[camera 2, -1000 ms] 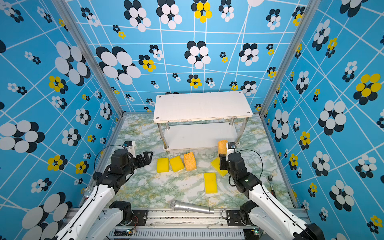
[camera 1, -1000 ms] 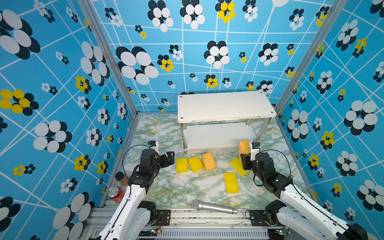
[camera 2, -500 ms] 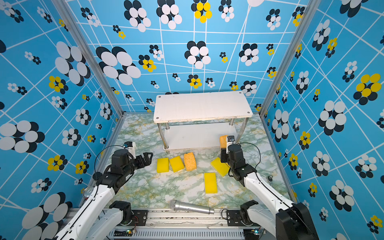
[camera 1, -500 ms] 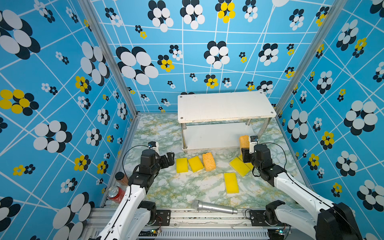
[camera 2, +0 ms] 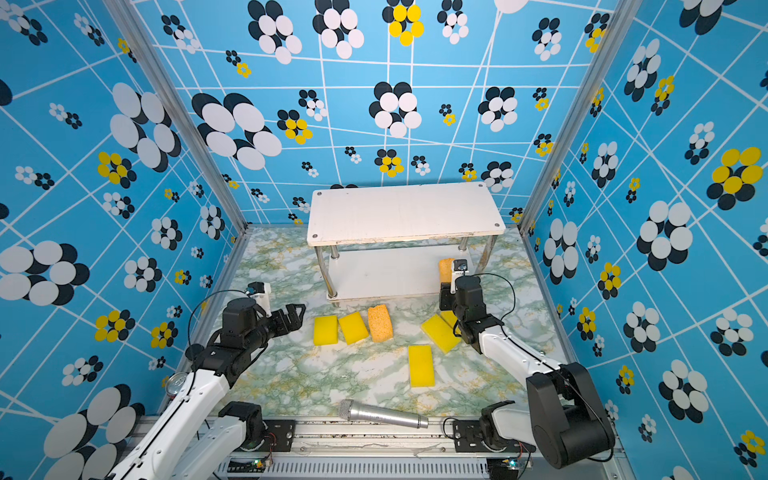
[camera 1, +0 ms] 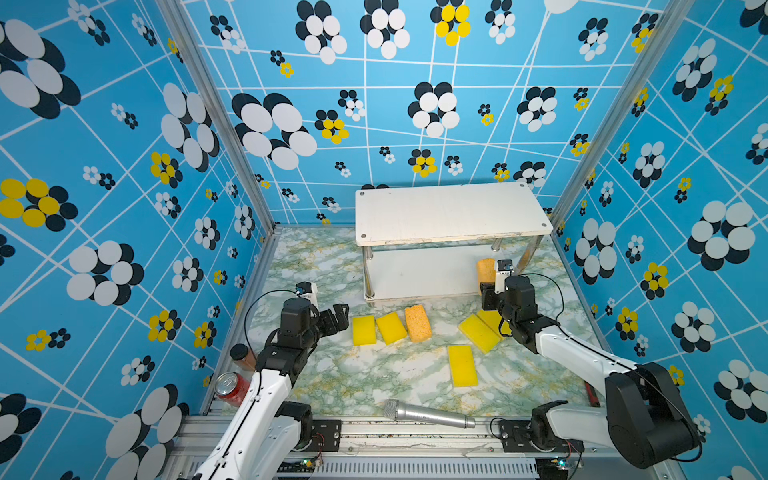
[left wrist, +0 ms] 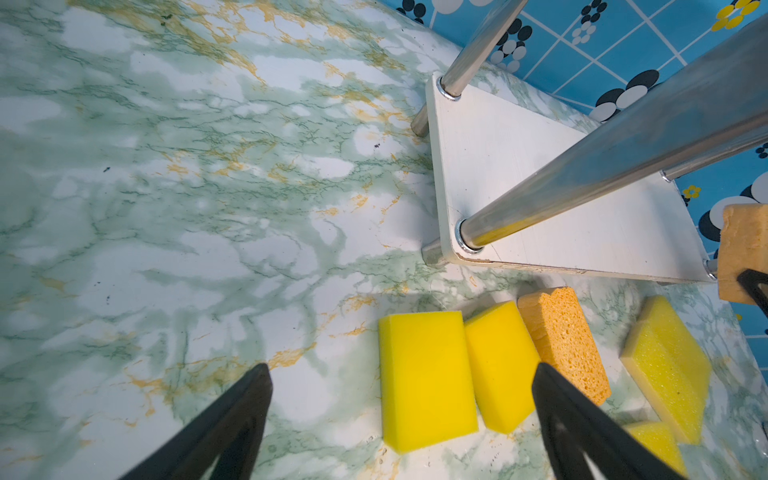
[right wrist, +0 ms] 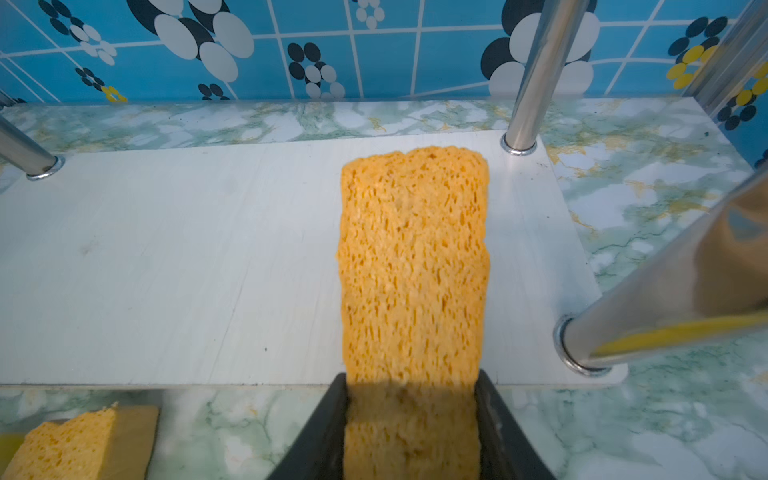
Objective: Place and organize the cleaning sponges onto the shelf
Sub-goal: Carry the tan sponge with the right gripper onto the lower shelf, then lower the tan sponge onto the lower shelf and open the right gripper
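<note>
The shelf (camera 1: 453,212) stands at the back on chrome legs, its lower board (right wrist: 166,257) bare. My right gripper (camera 1: 486,286) (right wrist: 411,378) is shut on an orange porous sponge (camera 1: 485,269) (right wrist: 413,257), which sticks out over the right end of the lower board. On the marble floor lie two small yellow sponges (camera 1: 363,329) (camera 1: 390,327), a second orange sponge (camera 1: 417,323), two overlapping flat yellow ones (camera 1: 478,332) and a flat yellow one (camera 1: 462,365). My left gripper (camera 1: 338,318) (left wrist: 401,370) is open, just left of the small yellow sponges.
A silver microphone (camera 1: 428,414) lies along the front edge. A red can (camera 1: 230,386) and a dark-capped brown bottle (camera 1: 243,357) stand at the front left by the wall. Blue patterned walls close in three sides.
My right gripper has carried the orange sponge away from the front, to the right end of the shelf's lower board. The left arm has not moved.
</note>
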`<act>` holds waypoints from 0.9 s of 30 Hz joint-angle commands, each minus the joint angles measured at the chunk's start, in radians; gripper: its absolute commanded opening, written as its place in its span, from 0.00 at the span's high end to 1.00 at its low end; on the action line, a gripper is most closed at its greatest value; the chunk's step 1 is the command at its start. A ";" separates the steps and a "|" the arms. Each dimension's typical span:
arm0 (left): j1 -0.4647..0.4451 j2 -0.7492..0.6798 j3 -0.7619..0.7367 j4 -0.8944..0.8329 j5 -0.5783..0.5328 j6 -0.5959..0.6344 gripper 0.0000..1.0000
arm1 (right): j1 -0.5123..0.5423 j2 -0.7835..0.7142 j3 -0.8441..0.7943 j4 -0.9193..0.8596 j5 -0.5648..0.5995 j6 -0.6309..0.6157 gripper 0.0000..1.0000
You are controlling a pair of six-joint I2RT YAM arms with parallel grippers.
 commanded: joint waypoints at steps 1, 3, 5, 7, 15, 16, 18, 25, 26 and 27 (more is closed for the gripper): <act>0.009 -0.010 0.025 -0.011 -0.004 0.022 0.01 | -0.010 0.033 0.034 0.065 -0.009 -0.013 1.00; 0.008 -0.009 0.026 -0.009 -0.003 0.022 0.01 | -0.015 0.058 0.042 0.079 -0.012 -0.008 1.00; 0.010 -0.009 0.026 -0.012 -0.003 0.023 0.01 | -0.020 0.083 0.061 0.077 -0.022 -0.004 1.00; 0.010 -0.010 0.026 -0.015 -0.004 0.023 0.01 | -0.021 0.102 0.076 0.077 -0.030 -0.006 1.00; 0.010 -0.017 0.026 -0.021 -0.009 0.024 0.01 | -0.025 0.140 0.128 0.017 -0.033 0.001 1.00; 0.010 -0.016 0.026 -0.021 -0.010 0.024 0.01 | -0.024 0.142 0.132 0.010 -0.033 0.001 1.00; 0.010 -0.016 0.026 -0.020 -0.010 0.024 0.01 | -0.025 0.146 0.141 -0.007 -0.026 0.003 1.00; 0.010 -0.010 0.026 -0.018 -0.006 0.023 0.01 | -0.024 0.177 0.194 -0.101 -0.032 0.016 1.00; 0.010 -0.011 0.027 -0.018 -0.008 0.024 0.01 | -0.025 0.181 0.203 -0.114 -0.031 0.021 1.00; 0.010 -0.012 0.026 -0.018 -0.007 0.025 0.01 | -0.024 0.183 0.207 -0.124 -0.032 0.024 1.00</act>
